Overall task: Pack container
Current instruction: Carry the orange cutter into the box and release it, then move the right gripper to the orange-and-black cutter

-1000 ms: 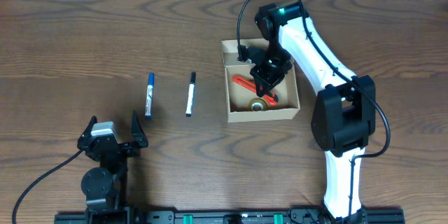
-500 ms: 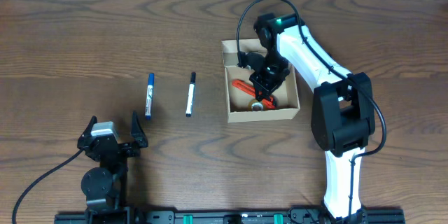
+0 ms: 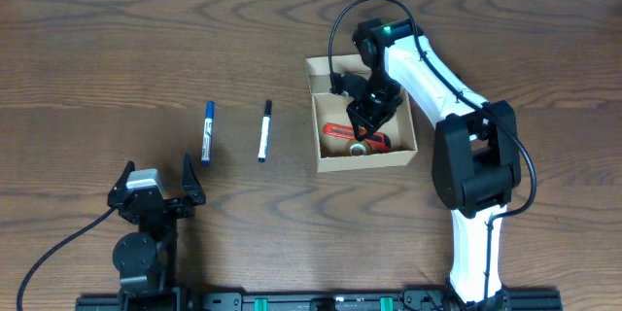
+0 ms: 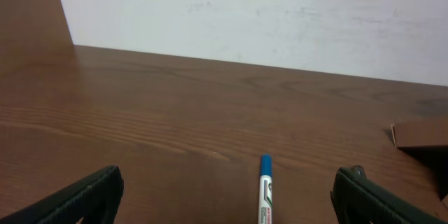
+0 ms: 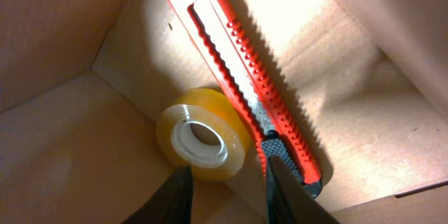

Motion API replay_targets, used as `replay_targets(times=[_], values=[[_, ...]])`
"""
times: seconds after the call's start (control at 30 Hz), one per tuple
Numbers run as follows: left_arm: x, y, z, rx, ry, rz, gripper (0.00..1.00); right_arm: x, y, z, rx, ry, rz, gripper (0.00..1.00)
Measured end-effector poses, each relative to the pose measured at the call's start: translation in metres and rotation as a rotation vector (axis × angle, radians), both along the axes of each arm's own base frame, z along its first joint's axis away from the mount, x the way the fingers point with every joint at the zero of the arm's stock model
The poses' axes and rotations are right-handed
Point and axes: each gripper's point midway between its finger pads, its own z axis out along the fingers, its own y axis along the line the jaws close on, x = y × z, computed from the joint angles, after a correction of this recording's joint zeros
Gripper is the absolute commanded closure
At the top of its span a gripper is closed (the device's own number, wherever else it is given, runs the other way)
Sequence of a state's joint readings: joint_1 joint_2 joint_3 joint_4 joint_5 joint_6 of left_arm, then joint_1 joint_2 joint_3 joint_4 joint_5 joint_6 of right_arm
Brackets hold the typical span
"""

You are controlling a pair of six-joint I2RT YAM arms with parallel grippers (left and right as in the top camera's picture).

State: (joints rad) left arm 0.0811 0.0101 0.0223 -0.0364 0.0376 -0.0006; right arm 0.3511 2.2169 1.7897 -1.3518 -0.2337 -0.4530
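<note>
Inside the small tan cardboard box, right of centre on the wooden tabletop, your right tool hangs slightly parted, gripping nothing, above the orange plastic utility knife. Its finger sits just beside the knife's black end; a skewed lift could snag it.

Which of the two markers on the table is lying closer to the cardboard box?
The black-capped marker; the blue-capped marker lies beyond it, farther from the box.

Robotics lab workbench, wood-grain table, white robot arm on a base rail, bare white wall
</note>
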Motion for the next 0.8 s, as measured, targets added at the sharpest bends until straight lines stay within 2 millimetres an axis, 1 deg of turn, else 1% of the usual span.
replay_targets(times=[0.07, 0.13, 0.2, 0.23, 0.3, 0.37, 0.43, 0.47, 0.57, 0.6, 0.63, 0.67, 0.7, 0.77, 0.8], values=[[0.0, 0.0, 0.0, 0.0, 0.0, 0.0, 0.05, -0.002, -0.001, 0.003, -0.004, 0.005, 0.0, 0.73], [0.0, 0.0, 0.0, 0.0, 0.0, 0.0, 0.05, -0.002, -0.003, 0.01, -0.015, -0.004, -0.003, 0.73], [0.0, 0.0, 0.0, 0.0, 0.0, 0.0, 0.05, 0.002, -0.005, 0.023, -0.023, -0.037, -0.009, 0.72], [0.0, 0.0, 0.0, 0.0, 0.0, 0.0, 0.05, 0.008, -0.007, 0.035, -0.03, -0.075, -0.018, 0.67], [0.0, 0.0, 0.0, 0.0, 0.0, 0.0, 0.05, 0.019, -0.008, 0.062, -0.032, -0.159, -0.041, 0.53], [0.0, 0.0, 0.0, 0.0, 0.0, 0.0, 0.05, 0.031, -0.012, 0.097, -0.028, -0.269, -0.069, 0.39], [0.0, 0.0, 0.0, 0.0, 0.0, 0.0, 0.05, 0.042, -0.022, 0.139, -0.031, -0.403, -0.113, 0.09], [0.0, 0.0, 0.0, 0.0, 0.0, 0.0, 0.05, 0.046, -0.029, 0.162, -0.036, -0.473, -0.138, 0.01], [0.0, 0.0, 0.0, 0.0, 0.0, 0.0, 0.05, 0.052, -0.062, 0.225, -0.061, -0.678, -0.236, 0.01], [0.0, 0.0, 0.0, 0.0, 0.0, 0.0, 0.05, 0.052, -0.076, 0.243, -0.069, -0.733, -0.278, 0.01], [0.0, 0.0, 0.0, 0.0, 0.0, 0.0, 0.05, 0.052, -0.092, 0.256, -0.079, -0.771, -0.322, 0.01], [0.0, 0.0, 0.0, 0.0, 0.0, 0.0, 0.05, 0.051, -0.108, 0.266, -0.091, -0.797, -0.366, 0.01], [0.0, 0.0, 0.0, 0.0, 0.0, 0.0, 0.05, 0.051, -0.12, 0.27, -0.101, -0.808, -0.4, 0.01], [0.0, 0.0, 0.0, 0.0, 0.0, 0.0, 0.05, 0.056, -0.151, 0.27, -0.116, -0.808, -0.483, 0.01], [0.0, 0.0, 0.0, 0.0, 0.0, 0.0, 0.05, 0.06, -0.162, 0.267, -0.119, -0.803, -0.514, 0.01]])
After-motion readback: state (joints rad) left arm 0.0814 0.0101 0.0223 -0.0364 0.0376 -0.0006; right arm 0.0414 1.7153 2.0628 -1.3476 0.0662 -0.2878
